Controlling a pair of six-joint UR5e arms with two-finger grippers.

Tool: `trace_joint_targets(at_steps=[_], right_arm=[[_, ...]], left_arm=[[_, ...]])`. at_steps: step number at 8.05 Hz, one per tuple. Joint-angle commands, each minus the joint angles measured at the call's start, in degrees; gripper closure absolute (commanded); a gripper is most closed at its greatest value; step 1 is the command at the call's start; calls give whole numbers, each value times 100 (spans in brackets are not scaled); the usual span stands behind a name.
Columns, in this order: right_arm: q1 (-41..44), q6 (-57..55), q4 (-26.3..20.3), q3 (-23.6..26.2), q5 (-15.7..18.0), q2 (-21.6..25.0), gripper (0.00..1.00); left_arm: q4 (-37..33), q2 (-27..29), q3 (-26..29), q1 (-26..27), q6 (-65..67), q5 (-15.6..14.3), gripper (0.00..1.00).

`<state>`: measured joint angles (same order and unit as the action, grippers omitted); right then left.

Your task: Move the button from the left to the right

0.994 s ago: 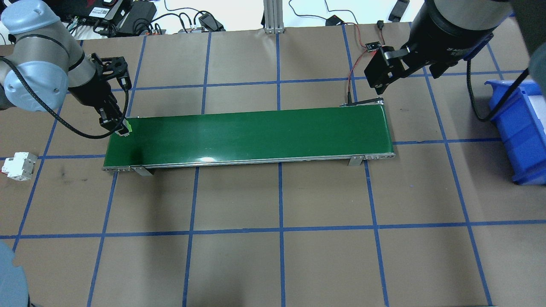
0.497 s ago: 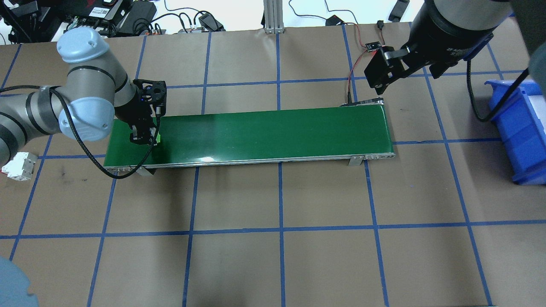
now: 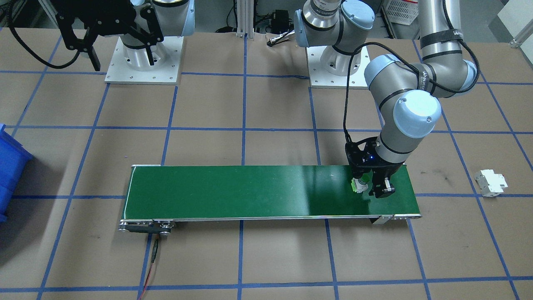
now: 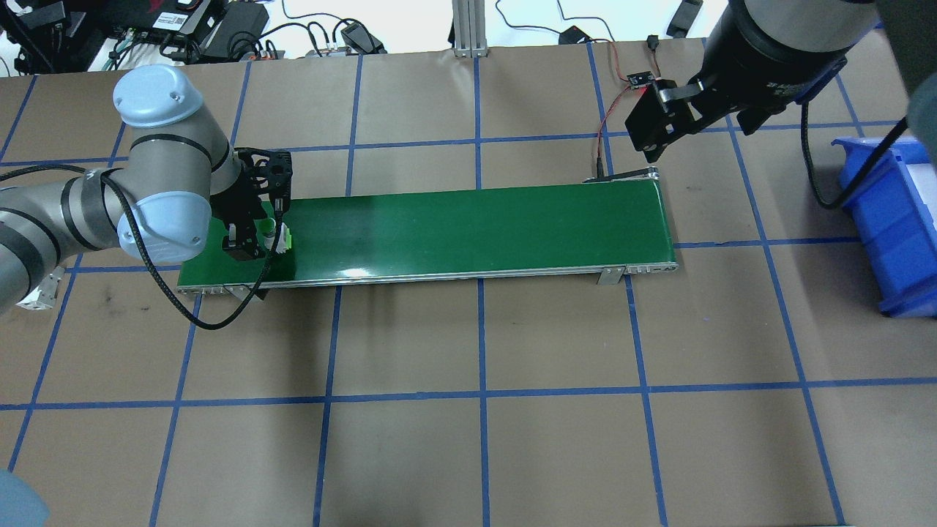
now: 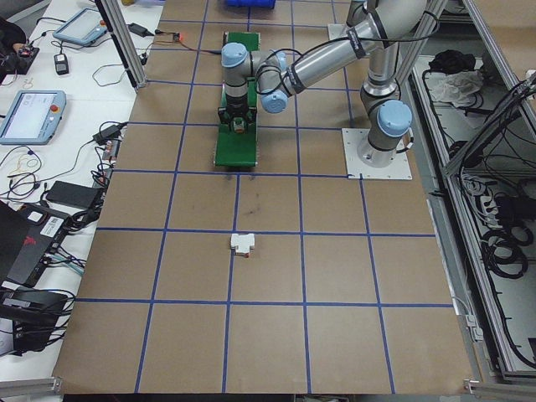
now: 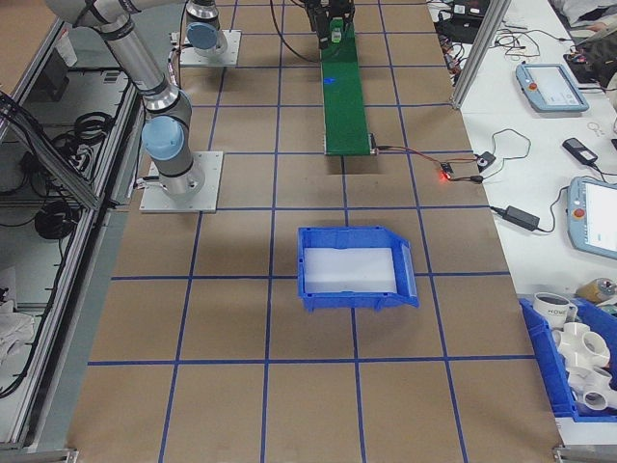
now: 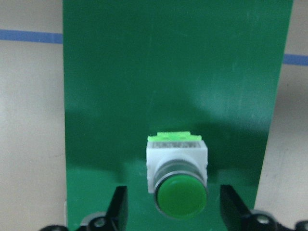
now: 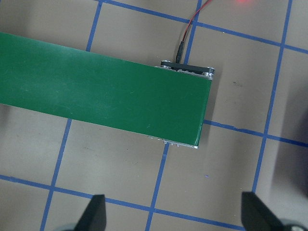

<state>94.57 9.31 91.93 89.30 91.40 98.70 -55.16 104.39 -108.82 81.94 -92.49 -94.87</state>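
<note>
Since a second ago the left gripper (image 4: 262, 245) has carried the small green-capped, white-bodied button (image 7: 177, 178) onto the left end of the long green conveyor belt (image 4: 468, 227). Its fingers (image 7: 117, 208) now stand apart, button resting between them: released. The right gripper (image 8: 173, 214) waits spread wide.

Long green conveyor belt (image 4: 468, 230): bare surface rightward
Only the left gripper (image 4: 262, 244), spread around the small green-capped button (image 4: 277, 236), occupies its left end.

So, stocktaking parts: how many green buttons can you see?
1: the button sits on the green belt at the robot's left end, between the left pincer's open fingers. None elsewhere.
</note>
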Motion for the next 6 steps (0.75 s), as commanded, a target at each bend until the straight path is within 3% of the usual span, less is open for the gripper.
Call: trace_joint_targets(at_steps=[1, 2, 3, 4, 6], right_arm=[[0, 0, 0, 0, -8, 0, 0], [0, 0, -26, 0, -8, 0, 0], [0, 35, 0, 0, -52, -9, 0], [0, 18, -9, 0, -61, -9, 0], [0, 53, -35, 17, -131, -26, 0]], left_arm=[[31, -51, -16, 7, -15, -58, 0], [40, -138, 1, 7, 272, 12, 0], [40, -234, -16, 7, 1328, 39, 0], [40, -287, 1, 15, 2635, 317, 0], [-21, -340, 19, 24, 5001, 548, 0]])
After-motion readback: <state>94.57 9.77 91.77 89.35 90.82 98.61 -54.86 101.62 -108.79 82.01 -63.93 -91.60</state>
